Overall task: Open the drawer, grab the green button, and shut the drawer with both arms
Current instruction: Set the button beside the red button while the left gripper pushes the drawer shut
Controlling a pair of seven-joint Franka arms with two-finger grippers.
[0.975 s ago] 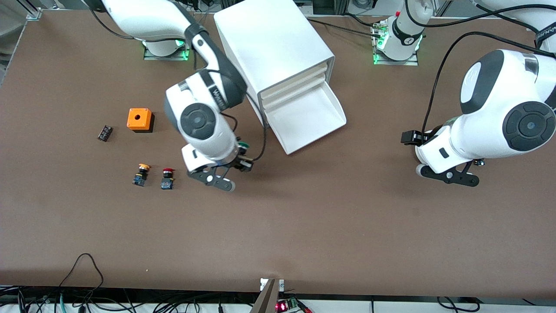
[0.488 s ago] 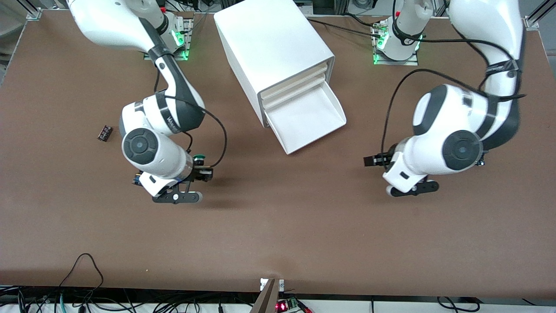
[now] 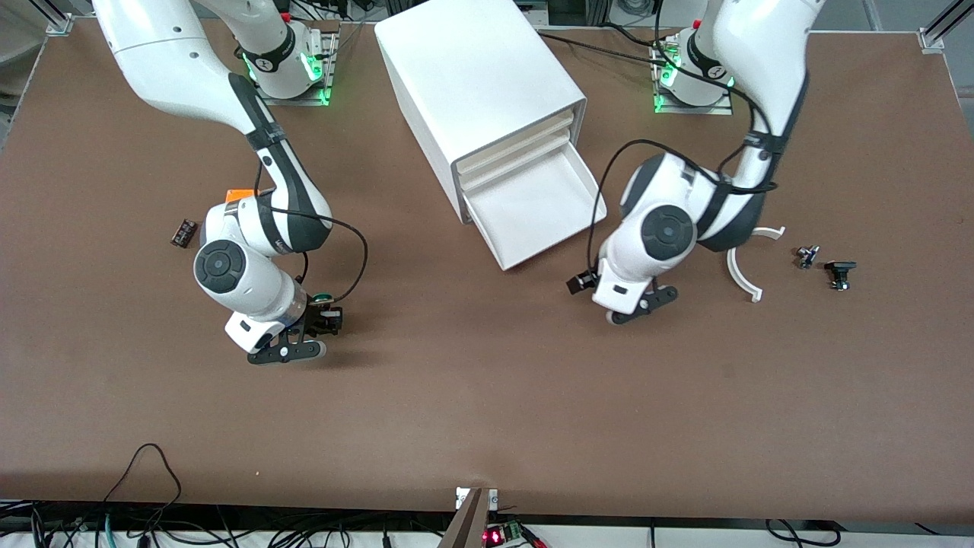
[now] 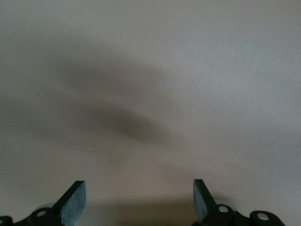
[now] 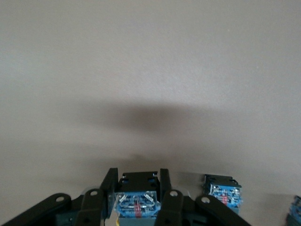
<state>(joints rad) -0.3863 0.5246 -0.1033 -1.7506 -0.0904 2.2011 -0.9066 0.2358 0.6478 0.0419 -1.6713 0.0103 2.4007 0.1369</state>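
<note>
Fingers of right end effector [image 5: 137, 188] pinch blocky blue-based button [image 5: 137, 203].

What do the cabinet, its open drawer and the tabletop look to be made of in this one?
The cabinet looks like smooth white plastic or painted sheet, with a soft sheen on top; which of the two is unclear. The drawer, pulled out, seems thin moulded white plastic, judging by its rounded, flared rim. The table has a matte brown surface, uniform and glare-free, possibly a mat or laminate.

White arms [image 3: 251, 266], black joints, black cables
</note>
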